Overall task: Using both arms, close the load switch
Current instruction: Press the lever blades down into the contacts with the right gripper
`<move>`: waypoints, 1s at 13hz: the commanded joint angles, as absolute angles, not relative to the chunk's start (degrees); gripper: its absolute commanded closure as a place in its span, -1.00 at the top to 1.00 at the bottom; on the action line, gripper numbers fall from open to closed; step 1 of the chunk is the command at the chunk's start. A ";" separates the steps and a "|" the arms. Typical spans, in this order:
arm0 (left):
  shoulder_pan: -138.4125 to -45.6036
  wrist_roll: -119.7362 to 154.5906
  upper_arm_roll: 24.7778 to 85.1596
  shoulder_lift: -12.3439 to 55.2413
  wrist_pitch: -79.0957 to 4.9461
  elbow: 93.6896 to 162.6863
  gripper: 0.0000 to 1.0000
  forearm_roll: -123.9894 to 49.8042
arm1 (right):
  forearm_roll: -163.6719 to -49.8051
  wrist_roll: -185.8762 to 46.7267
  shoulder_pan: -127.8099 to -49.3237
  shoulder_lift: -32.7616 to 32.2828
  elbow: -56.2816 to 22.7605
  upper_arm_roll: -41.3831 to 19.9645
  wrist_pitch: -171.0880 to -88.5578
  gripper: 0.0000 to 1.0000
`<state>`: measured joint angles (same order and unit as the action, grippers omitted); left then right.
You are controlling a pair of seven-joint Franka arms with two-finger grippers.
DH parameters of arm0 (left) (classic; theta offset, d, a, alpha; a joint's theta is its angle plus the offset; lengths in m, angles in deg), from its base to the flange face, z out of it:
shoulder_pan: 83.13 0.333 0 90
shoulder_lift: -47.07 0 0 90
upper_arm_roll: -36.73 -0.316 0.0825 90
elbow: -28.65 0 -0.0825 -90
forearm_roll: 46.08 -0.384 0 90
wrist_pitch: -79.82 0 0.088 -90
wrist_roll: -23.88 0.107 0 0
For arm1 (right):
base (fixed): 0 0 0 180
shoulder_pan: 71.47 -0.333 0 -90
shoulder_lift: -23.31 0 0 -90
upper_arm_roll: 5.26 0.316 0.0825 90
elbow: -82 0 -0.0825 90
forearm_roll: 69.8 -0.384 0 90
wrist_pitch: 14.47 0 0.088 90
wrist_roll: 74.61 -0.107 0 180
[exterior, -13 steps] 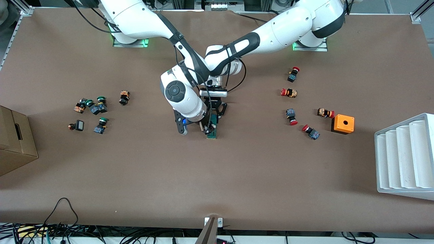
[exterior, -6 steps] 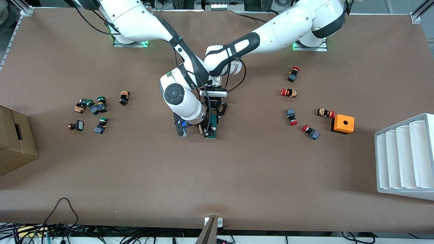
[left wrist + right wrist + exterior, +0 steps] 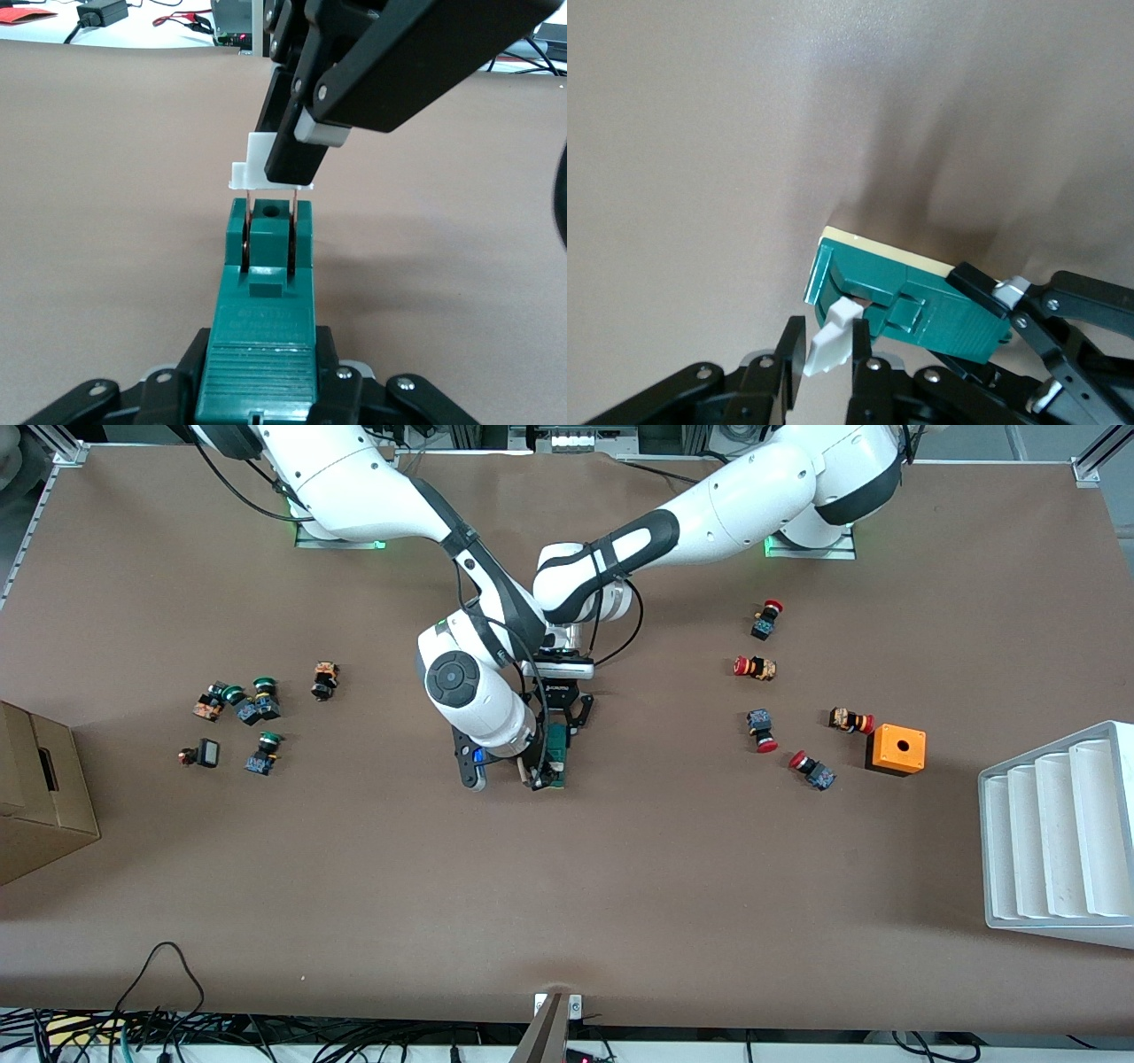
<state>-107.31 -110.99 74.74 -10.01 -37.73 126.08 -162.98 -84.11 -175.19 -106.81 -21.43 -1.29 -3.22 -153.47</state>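
The dark-green load switch (image 3: 557, 760) lies on the brown table at mid-table. My left gripper (image 3: 558, 724) is shut on the end of the switch body (image 3: 260, 332) that is farther from the front camera; in the left wrist view that gripper (image 3: 260, 394) has a jaw on each side of the body. My right gripper (image 3: 534, 772) is shut on the white tab (image 3: 257, 164) at the nearer end. The tab stands raised above the body on two thin copper blades. In the right wrist view the right gripper (image 3: 829, 347) clasps the tab (image 3: 831, 341) beside the green body (image 3: 921, 305).
Several red-capped push buttons (image 3: 762, 731) and an orange box with a hole (image 3: 896, 748) lie toward the left arm's end, with a white ribbed rack (image 3: 1059, 833) at that table edge. Green-capped buttons (image 3: 257, 708) and a cardboard box (image 3: 35, 797) lie toward the right arm's end.
The right arm's wrist has shifted slightly toward the front camera while holding the tab. The left gripper and the switch body have stayed put.
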 commanded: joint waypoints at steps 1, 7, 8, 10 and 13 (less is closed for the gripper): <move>-107.66 -111.91 74.79 -12.08 -39.09 123.57 -0.41 -165.79 | -82.72 -175.15 -105.92 -23.70 1.40 -2.97 -153.77 -0.45; -107.66 -111.91 74.70 -12.08 -39.09 123.57 -0.41 -165.79 | -82.64 -174.37 -105.83 -24.41 1.67 -2.97 -153.95 -0.37; -107.66 -111.91 74.70 -12.08 -39.00 123.57 -0.41 -165.79 | -82.55 -174.10 -105.83 -24.59 1.75 -2.97 -154.12 -0.36; -107.66 -111.91 74.79 -12.08 -39.09 123.57 -0.41 -165.79 | -82.55 -173.66 -105.83 -25.11 1.75 -2.97 -155.18 -0.36; -107.66 -111.91 74.70 -12.08 -39.09 123.57 -0.41 -165.79 | -82.46 -173.48 -105.92 -25.73 1.75 -2.97 -155.35 -0.36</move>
